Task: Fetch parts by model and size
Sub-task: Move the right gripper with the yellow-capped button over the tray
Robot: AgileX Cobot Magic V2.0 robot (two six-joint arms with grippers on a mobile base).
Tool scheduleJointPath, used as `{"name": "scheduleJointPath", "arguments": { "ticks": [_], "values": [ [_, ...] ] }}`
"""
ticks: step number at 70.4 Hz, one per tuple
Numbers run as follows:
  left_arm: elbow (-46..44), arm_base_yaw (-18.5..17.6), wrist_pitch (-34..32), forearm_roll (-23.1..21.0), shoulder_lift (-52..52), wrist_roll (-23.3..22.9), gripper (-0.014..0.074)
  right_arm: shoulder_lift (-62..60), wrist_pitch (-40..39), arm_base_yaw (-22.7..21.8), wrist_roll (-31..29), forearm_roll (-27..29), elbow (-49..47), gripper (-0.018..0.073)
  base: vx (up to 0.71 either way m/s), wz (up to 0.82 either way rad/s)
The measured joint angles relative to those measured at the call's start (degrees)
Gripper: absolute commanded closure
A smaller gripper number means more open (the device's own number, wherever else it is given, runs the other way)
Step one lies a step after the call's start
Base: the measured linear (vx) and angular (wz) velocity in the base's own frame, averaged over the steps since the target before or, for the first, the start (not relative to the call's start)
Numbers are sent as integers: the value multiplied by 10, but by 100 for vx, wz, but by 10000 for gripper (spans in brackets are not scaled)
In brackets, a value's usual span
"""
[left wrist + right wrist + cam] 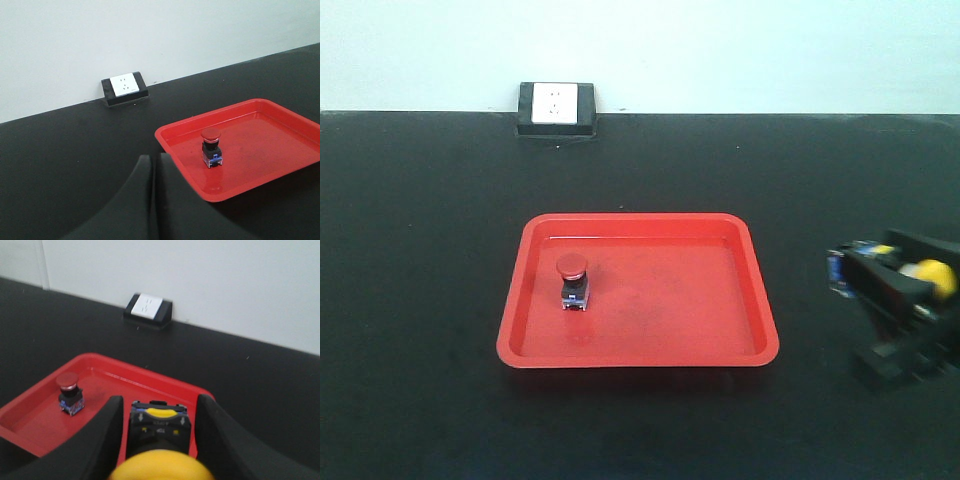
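Observation:
A red-capped push-button switch [573, 280] stands upright in the left half of a red tray [670, 310]; it also shows in the left wrist view [211, 146] and the right wrist view [70, 392]. My right gripper [842, 270] hovers just right of the tray, holding a yellow-capped switch [932, 276] lying on its side between its fingers. In the right wrist view the gripper [160, 404] frames the switch's dark body [159, 426], blue base pointing at the tray [125, 375]. My left gripper [152, 160] is shut and empty, left of the tray's near corner [170, 137].
A black box with a white socket face [557, 108] sits at the table's back edge against the pale wall; it also shows in the left wrist view [125, 87] and the right wrist view [148, 309]. The table is black.

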Motion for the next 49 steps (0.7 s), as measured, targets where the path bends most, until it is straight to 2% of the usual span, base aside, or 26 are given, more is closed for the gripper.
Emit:
{"name": "scheduleJointPath", "arguments": {
  "ticks": [14, 27, 39, 49],
  "values": [
    [0, 0, 0, 0, 0, 0, 603, 153, 14, 2, 1, 0, -84, 563, 0, 0],
    [0, 0, 0, 0, 0, 0, 603, 279, 75, 2, 17, 18, -189, 563, 0, 0],
    [0, 0, 0, 0, 0, 0, 601, 386, 156, 2, 70, 26, -302, 563, 0, 0],
    [0, 0, 0, 0, 0, 0, 601, 469, 249, 2, 139, 26, -401, 561, 0, 0]
  ]
}}
